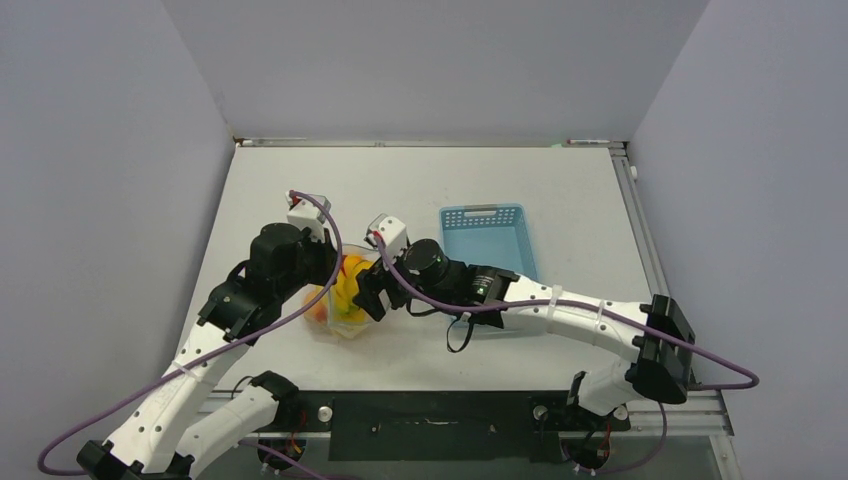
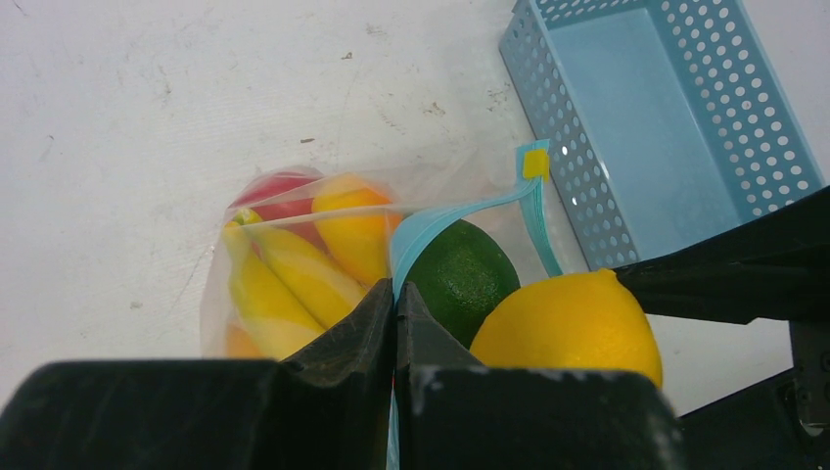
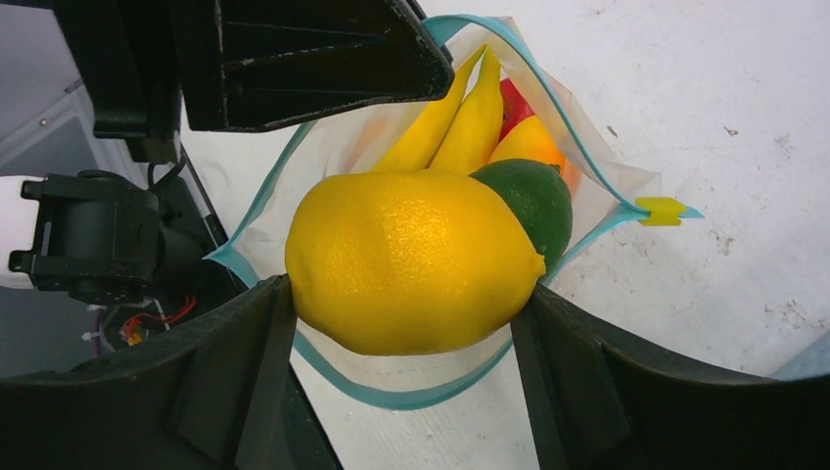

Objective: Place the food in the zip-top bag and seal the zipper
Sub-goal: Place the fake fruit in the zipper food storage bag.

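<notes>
The clear zip-top bag (image 1: 338,305) lies on the table with its mouth open. My left gripper (image 2: 395,294) is shut on the teal zipper (image 2: 460,208) strip and holds that edge up; it also shows in the top view (image 1: 335,262). Inside the bag are yellow bananas (image 2: 284,279), a red apple (image 2: 279,191), an orange-yellow fruit (image 2: 352,230) and a green lime (image 2: 460,279). My right gripper (image 3: 401,299) is shut on a yellow lemon (image 3: 411,259), held end to end just over the bag's mouth, above the lime (image 3: 533,201). The zipper (image 3: 411,397) loops around below the lemon.
A light-blue lattice basket (image 1: 487,250) stands right of the bag, empty in the left wrist view (image 2: 666,127). A yellow slider tab (image 3: 661,209) sits at the zipper's end. Both arms crowd the bag from left and right. Grey walls enclose the white table.
</notes>
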{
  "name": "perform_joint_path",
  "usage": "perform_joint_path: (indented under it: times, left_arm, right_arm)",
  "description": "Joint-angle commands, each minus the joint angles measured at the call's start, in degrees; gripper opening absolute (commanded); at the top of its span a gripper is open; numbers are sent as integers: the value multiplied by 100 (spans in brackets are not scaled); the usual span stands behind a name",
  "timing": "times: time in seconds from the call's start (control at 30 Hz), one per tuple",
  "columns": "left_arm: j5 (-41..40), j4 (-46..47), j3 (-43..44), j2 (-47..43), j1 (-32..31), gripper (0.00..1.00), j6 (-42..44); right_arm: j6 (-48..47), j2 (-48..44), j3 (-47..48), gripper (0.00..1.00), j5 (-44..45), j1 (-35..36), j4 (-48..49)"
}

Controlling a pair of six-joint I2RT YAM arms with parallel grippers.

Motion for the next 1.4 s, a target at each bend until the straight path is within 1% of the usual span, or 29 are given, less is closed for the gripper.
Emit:
perform_joint_path:
  times: [0.0, 0.17, 0.23, 0.47, 0.57, 0.7, 0.87, 0.9, 1.0, 1.37]
  left_arm:
    - [-9, 155, 135, -99, 25, 0, 38]
    - [0, 162, 134, -117, 25, 0, 32]
    - [-7, 165, 132, -117, 25, 0, 32]
    - [14, 167, 127, -125, 25, 0, 32]
    - [17, 163, 127, -126, 25, 0, 32]
    - [12, 164, 135, -126, 25, 0, 32]
    - [0, 164, 132, -119, 25, 0, 32]
    - [1, 163, 133, -117, 24, 0, 32]
    - [-10, 161, 134, -108, 25, 0, 32]
    - [-34, 152, 131, -65, 25, 0, 34]
  right_arm:
    - [-111, 254, 381, 43, 101, 88, 182]
    - [-102, 606, 522, 44, 60, 130, 225]
    - [-87, 742, 576, 47, 55, 132, 248]
    - [-26, 1052, 679, 69, 195, 131, 339]
    - [6, 1074, 706, 81, 265, 141, 371]
    - [33, 1006, 700, 88, 274, 158, 422]
    - [47, 868, 695, 92, 274, 206, 436]
    - [47, 843, 688, 92, 419, 214, 438]
    - [56, 769, 655, 94, 472, 233, 440]
    - [112, 441, 464, 96, 666, 286, 425]
